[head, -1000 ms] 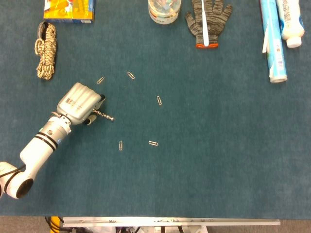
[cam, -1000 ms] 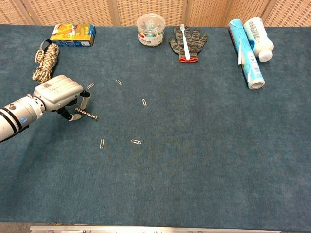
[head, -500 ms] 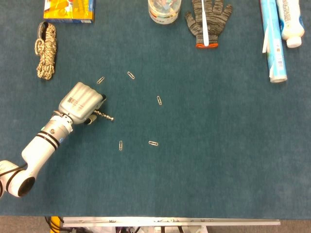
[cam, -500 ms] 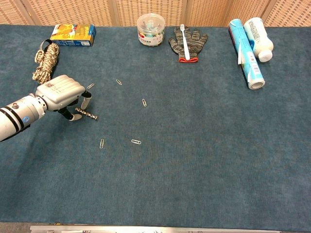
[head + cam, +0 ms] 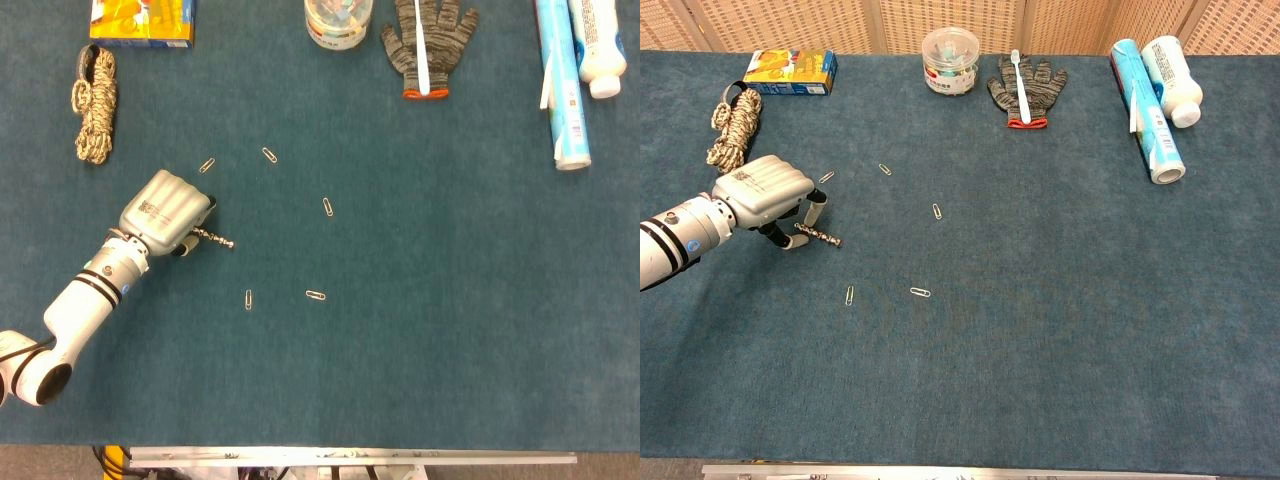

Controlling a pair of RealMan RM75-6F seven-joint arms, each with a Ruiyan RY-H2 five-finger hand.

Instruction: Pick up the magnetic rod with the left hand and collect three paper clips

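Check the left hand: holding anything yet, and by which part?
Cannot tell: the left hand is curled over one end of the magnetic rod, which lies on the table; grip unclear.

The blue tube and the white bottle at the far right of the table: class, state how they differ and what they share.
The blue tube is long, slender and printed blue; the white bottle is shorter, stouter and white with printed lettering. The tube reaches further towards the table's near edge than the bottle does. Both lie on their sides, next to each other on the blue cloth.
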